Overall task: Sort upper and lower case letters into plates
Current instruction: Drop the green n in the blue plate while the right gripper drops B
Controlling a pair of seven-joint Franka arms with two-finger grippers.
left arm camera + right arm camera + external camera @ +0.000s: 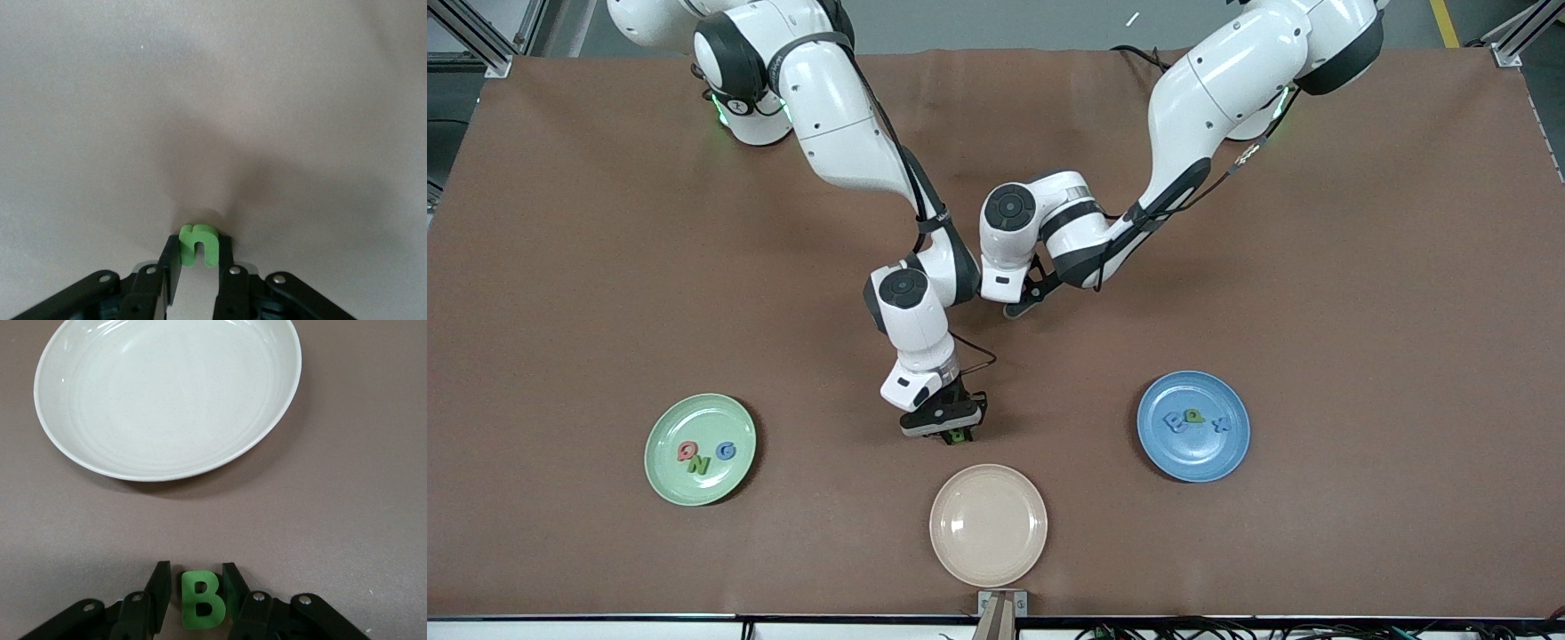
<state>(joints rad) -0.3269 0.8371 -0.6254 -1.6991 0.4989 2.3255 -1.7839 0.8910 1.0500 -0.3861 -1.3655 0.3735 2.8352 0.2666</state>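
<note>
- The left gripper has its fingers pinching a green lowercase n by its two side edges, low over bare tabletop, farther from the front camera than the cream plate.
- The right gripper sits just beside the cream plate's rim, a little farther from the camera, with fingers closing around a green capital B standing upright on the tabletop.
- Both letters look like light foam pieces: slightly springy and easy to tilt, so a grip across the side edges, near the middle, seems safest.
- The cream plate is empty.
- The green plate, toward the right arm's end from the cream plate, holds three capitals.
- The blue plate, toward the left arm's end, holds three small letters, apparently lowercase.
</note>
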